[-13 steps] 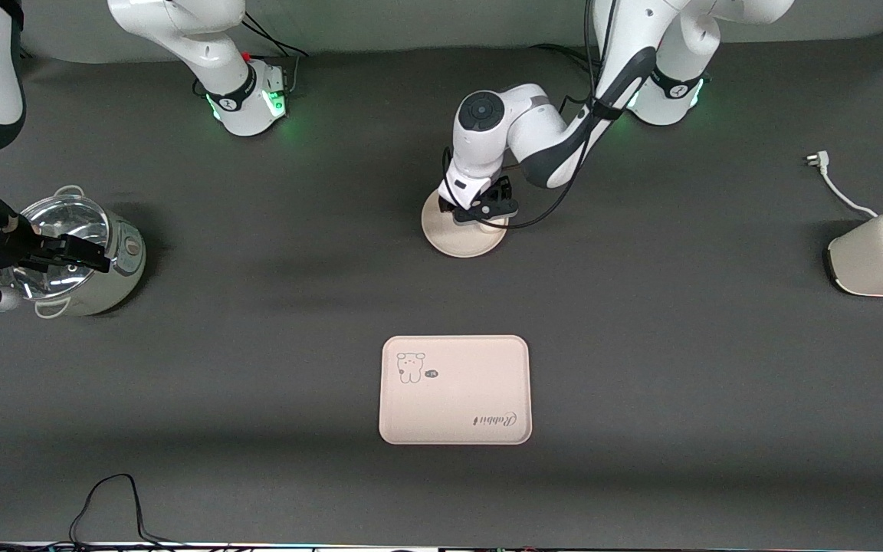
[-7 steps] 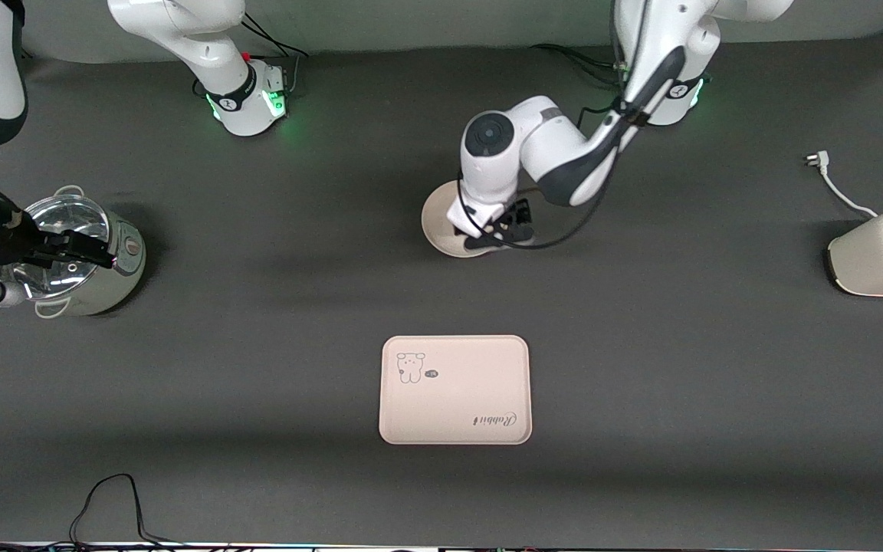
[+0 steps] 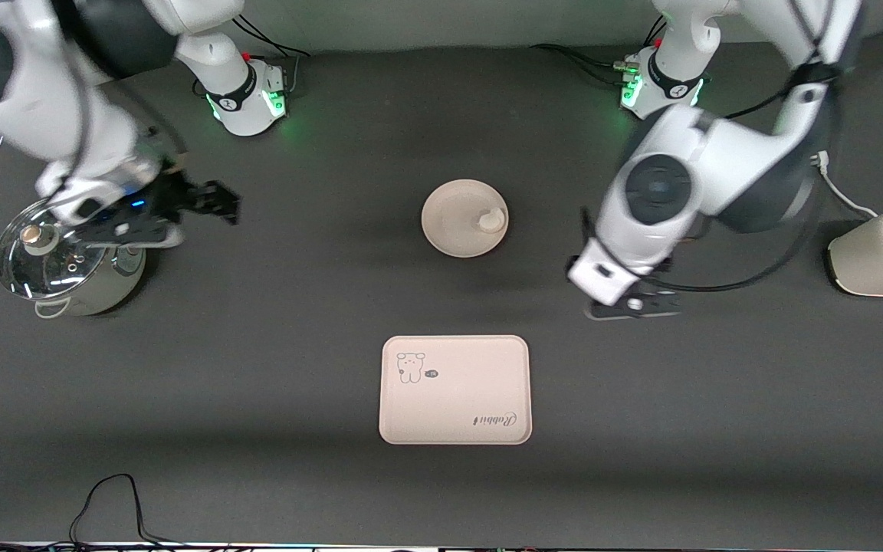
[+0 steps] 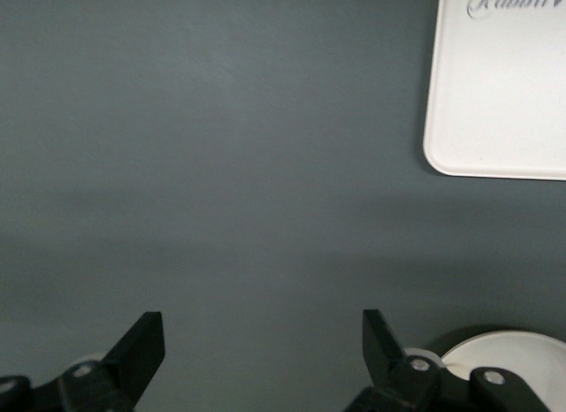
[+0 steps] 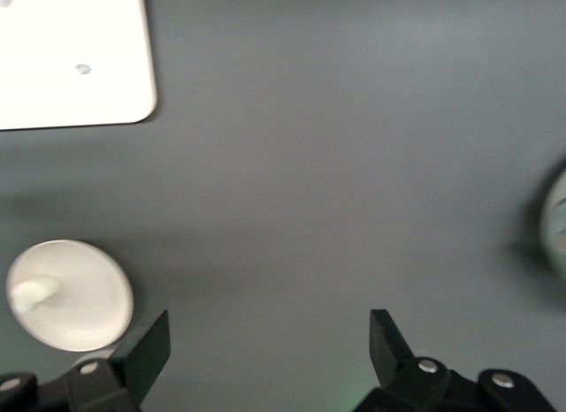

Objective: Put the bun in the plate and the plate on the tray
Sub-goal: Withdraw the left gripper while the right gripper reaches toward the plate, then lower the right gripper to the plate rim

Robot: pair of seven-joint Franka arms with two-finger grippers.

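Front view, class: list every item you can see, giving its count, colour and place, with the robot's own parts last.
bun: one, off-white, on the plate.
plate: one, cream, mid-table, farther from the front camera than the tray.
tray: one, cream, nearest the front camera.
pot: one, cream with glass lid, right arm's end.
toaster: one, cream, left arm's end.
left claw: one, black, open, over bare table.
right claw: one, black, open, beside the pot.

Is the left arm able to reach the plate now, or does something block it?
Probably yes. The left pincer is open over bare table beside the plate, nothing between them. The bun lies on the plate.
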